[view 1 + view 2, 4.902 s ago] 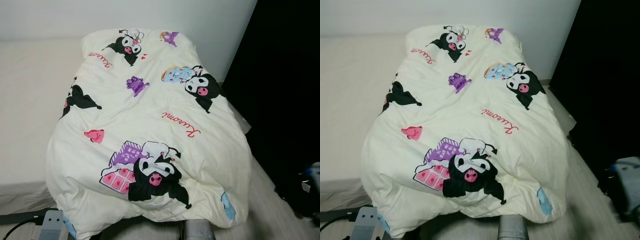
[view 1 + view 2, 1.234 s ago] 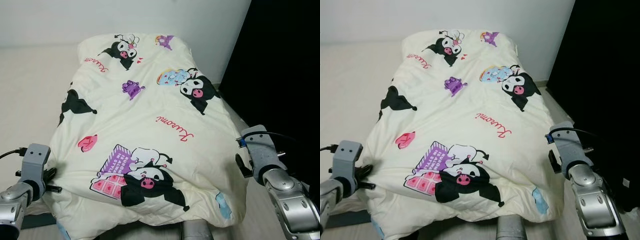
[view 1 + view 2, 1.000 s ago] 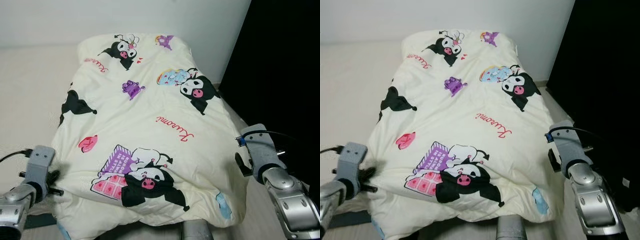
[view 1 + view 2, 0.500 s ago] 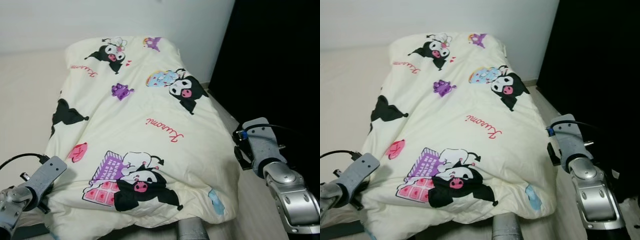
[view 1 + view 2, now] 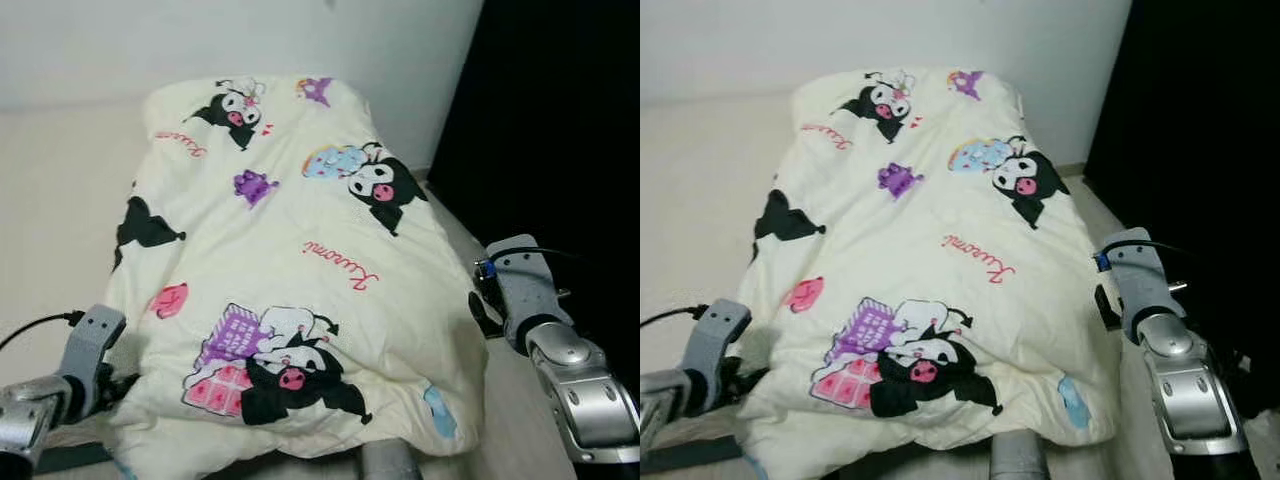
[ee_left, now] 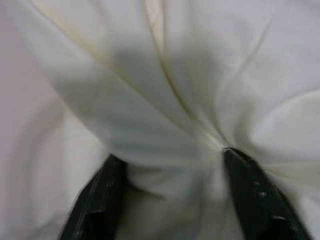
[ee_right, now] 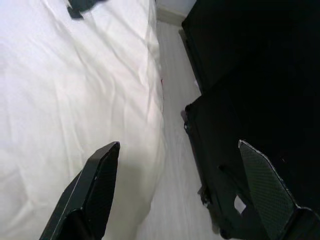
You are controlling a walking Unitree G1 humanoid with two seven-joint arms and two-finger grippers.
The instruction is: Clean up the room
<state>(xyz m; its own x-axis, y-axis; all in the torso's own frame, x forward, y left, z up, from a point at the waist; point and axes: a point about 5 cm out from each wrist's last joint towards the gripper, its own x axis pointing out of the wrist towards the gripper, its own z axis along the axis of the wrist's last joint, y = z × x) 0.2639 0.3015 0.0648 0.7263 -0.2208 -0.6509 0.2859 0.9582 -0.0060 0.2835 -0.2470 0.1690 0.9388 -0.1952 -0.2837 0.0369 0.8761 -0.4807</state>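
Observation:
A cream duvet printed with black cartoon figures lies lengthwise on the bed, bunched at its near end. My left gripper is at the duvet's near left edge, open, with a fold of cream fabric lying between its fingers. Its silver wrist shows beside the edge. My right gripper is open and holds nothing. It hangs at the duvet's right edge, one finger over the fabric and the other over dark things beside the bed. Its wrist sits close to the duvet's right side.
The bare mattress stretches to the left of the duvet, up to a white wall. Tall black furniture stands close on the right. A narrow strip of pale floor runs between bed and black items.
My left gripper has risen and pushed in against the duvet's near left edge, its fingers now among the fabric. The right arm has moved too. The camera shifted a little.

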